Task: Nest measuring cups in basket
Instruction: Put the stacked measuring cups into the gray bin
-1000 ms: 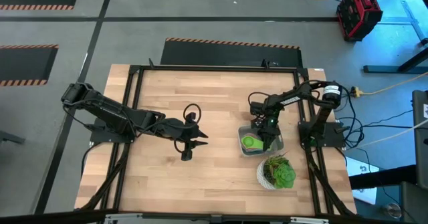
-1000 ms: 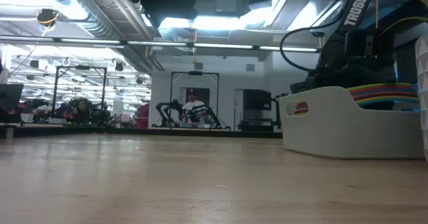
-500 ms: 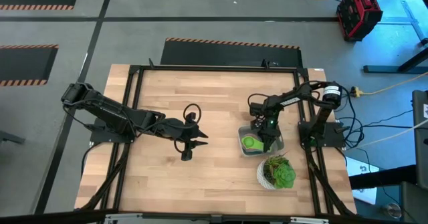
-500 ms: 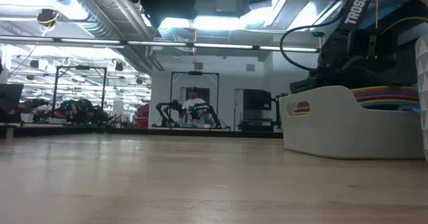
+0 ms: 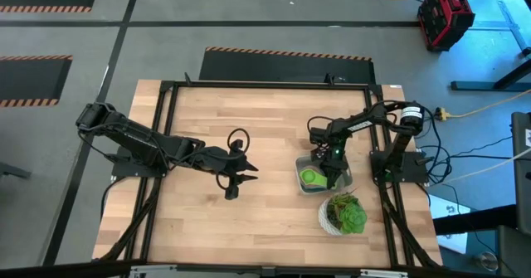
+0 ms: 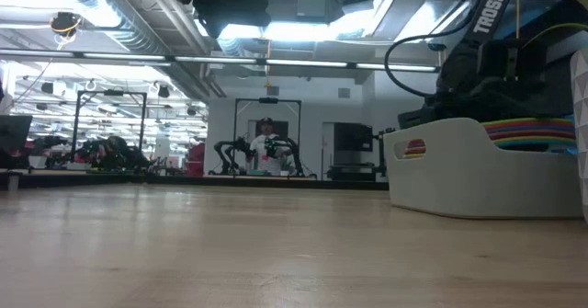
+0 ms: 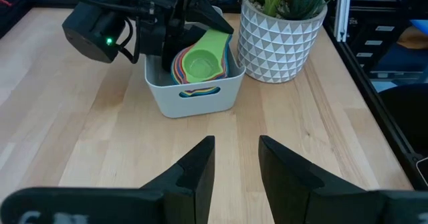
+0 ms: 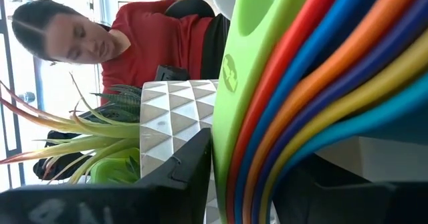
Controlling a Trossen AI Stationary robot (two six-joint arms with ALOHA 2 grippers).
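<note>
Gripping nested plastic measuring cups (image 7: 198, 63) in the rounded basket (image 7: 194, 98), right end effector (image 5: 333, 167); left end effector (image 7: 235, 158) open.

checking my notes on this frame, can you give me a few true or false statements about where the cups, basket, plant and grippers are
1. The measuring cups sit stacked inside the basket. True.
2. The top cup is purple. False: it is green.
3. The right gripper is at the basket, its fingers either side of the stacked handles. True.
4. The left gripper holds a cup. False: it is open and empty, over bare table.
5. The potted plant stands inside the basket. False: it stands beside it.
</note>
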